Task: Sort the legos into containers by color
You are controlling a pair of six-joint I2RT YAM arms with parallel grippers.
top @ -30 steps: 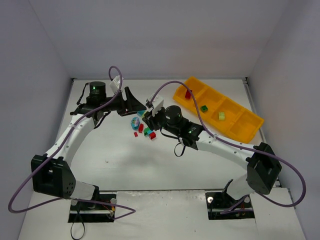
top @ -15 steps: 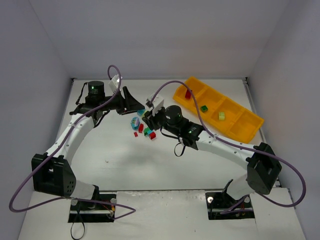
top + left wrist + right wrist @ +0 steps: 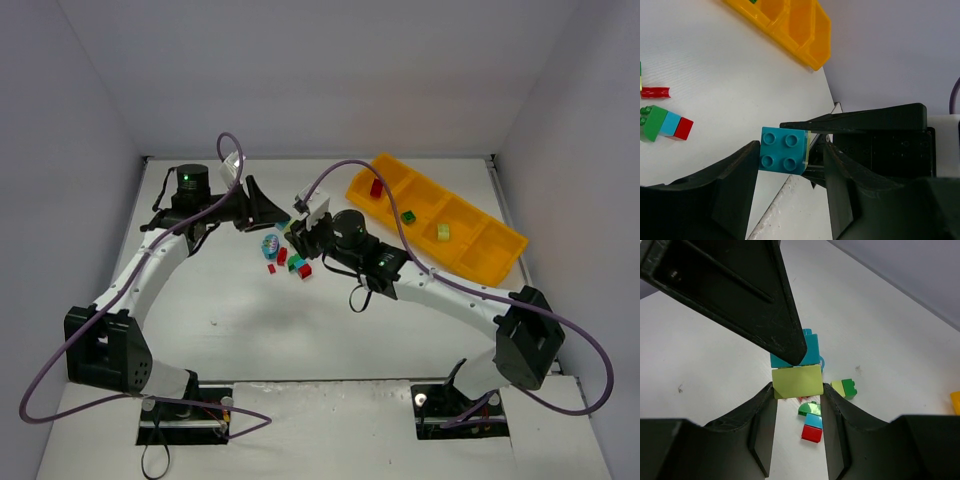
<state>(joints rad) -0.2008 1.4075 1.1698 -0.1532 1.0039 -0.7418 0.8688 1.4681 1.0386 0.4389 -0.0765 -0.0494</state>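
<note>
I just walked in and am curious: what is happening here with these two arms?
The two arms meet over the white table, sharing a joined pair of small plastic bricks. The right claw is shut on the pale yellow-green brick; the left claw sits around the teal-blue brick stuck to it. The long orange-yellow plastic tray holds three bricks; other bricks lie loose.

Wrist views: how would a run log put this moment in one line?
right gripper: shut on yellow-green brick | left gripper: around joined teal brick, grip unclear | tray: three bricks
</note>
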